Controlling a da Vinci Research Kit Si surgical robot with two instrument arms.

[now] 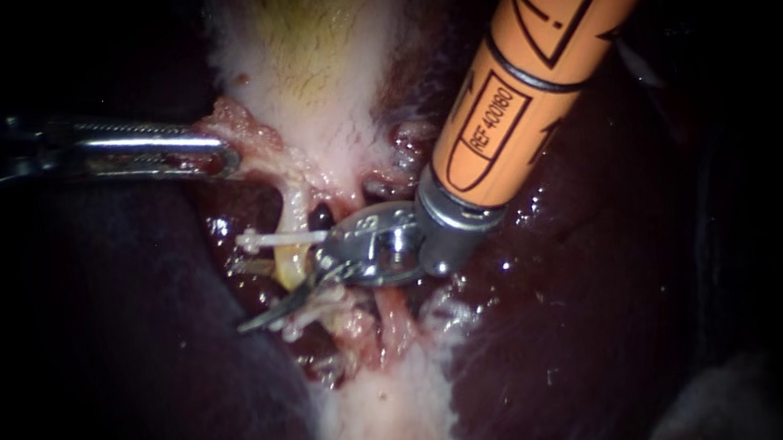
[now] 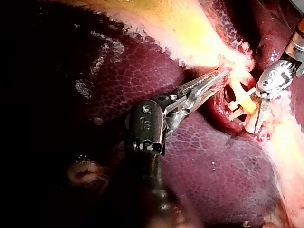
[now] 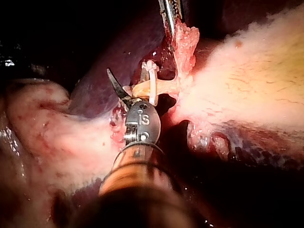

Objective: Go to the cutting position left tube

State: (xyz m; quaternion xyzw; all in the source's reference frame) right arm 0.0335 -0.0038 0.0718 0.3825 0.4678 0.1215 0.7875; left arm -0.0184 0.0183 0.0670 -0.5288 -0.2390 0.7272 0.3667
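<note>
Endoscope, left to right. The left instrument [image 1: 219, 157] is coming in level from the left. Its hand is pinching the ragged tissue fringe at the neck of the gallbladder [image 1: 313, 58], both jaws pressing on it and drawing it sideways. Just right of that, the yellowish left tube [image 1: 294, 216] is running down from the neck over the liver [image 1: 128, 306], with one white clip [image 1: 267, 241] sitting across it. Paler bits lower down may be further clips; cannot tell. The orange-shafted right instrument [image 1: 275, 309] is reaching in from the upper right. Its hand is a pair of thin curved blades, apparently spread a little, lying at the left tube just below the clip, touching or nearly so. A second, pinker tube [image 1: 392, 321] is lying to the right, beneath that instrument's wrist. Count: two instruments, two tubes, one sure clip. Judgement: the approach step is looking nearly complete, with the blades sitting at the cut site. The next move is calling for the left tube to be seated squarely between the blades, clear of the clip and of the second tube.
</note>
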